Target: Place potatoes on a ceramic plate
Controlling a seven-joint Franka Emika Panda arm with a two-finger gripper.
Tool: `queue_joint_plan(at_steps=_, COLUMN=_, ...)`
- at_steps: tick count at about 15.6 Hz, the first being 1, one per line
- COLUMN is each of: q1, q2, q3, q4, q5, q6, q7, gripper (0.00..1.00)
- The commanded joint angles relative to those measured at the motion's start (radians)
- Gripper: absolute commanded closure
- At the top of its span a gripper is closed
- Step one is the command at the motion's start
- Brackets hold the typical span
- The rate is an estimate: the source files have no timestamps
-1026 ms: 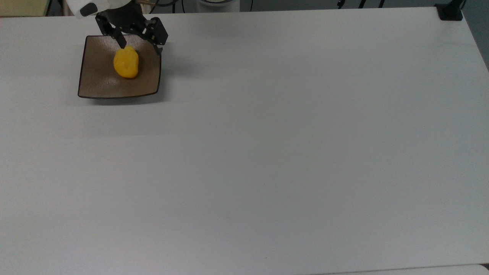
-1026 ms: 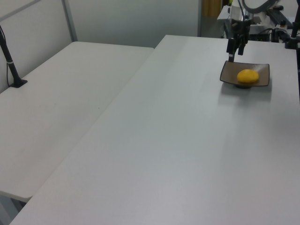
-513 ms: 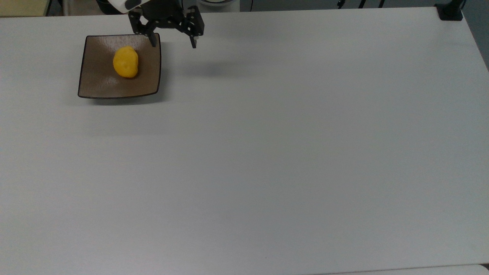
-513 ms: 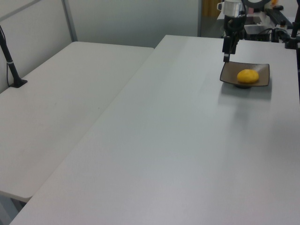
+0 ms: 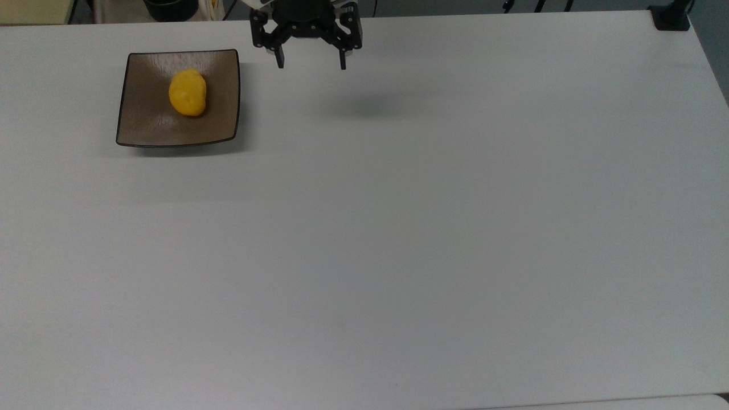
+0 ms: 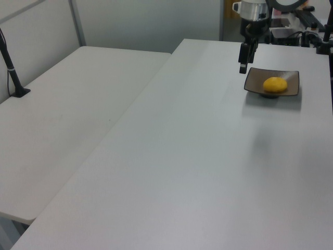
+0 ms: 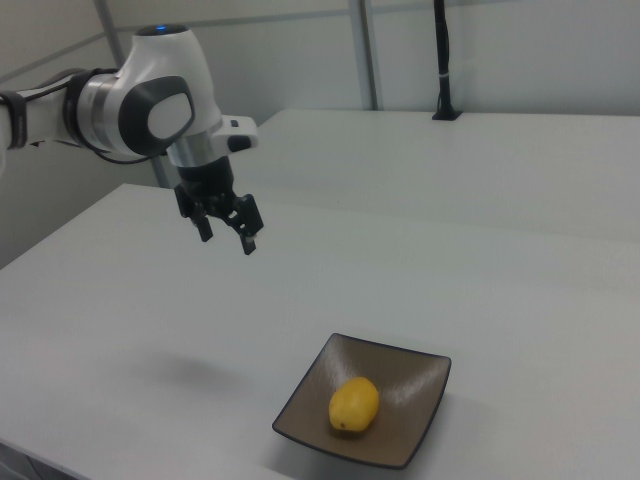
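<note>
Looks done: the potato sits mid ceramic plate [image 5: 142,122], and the gripper [image 5: 311,61] hangs released and empty above the table's [image 5: 398,228] far edge.

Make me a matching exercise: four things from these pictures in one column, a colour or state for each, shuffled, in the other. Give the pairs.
Things:
1. potato
2. plate
3. gripper
4. table

Colour or state:
A. white, bearing the plate
B. open, holding nothing, raised above the table
C. yellow, lying on the plate
D. brown, square, with a dark rim

Pairs: 1-C, 2-D, 3-B, 4-A
</note>
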Motion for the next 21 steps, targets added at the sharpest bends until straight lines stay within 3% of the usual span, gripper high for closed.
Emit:
queue_joint_plan(at_steps=1, q1=0.003, q2=0.015, q3=0.027, q4=0.007, q5=-0.02, q6=-0.01, q7=0.022, gripper=0.0)
queue_joint_plan(at_steps=5, q1=0.006, q2=0.025, q3=0.042, q4=0.001, q5=-0.054, q6=-0.009, q7=0.024, gripper=0.0)
queue_joint_plan(at_steps=21, q1=0.011, q2=0.045, q3=0.025, q4=0.005, q5=-0.052, q6=-0.013, q7=0.008, gripper=0.0)
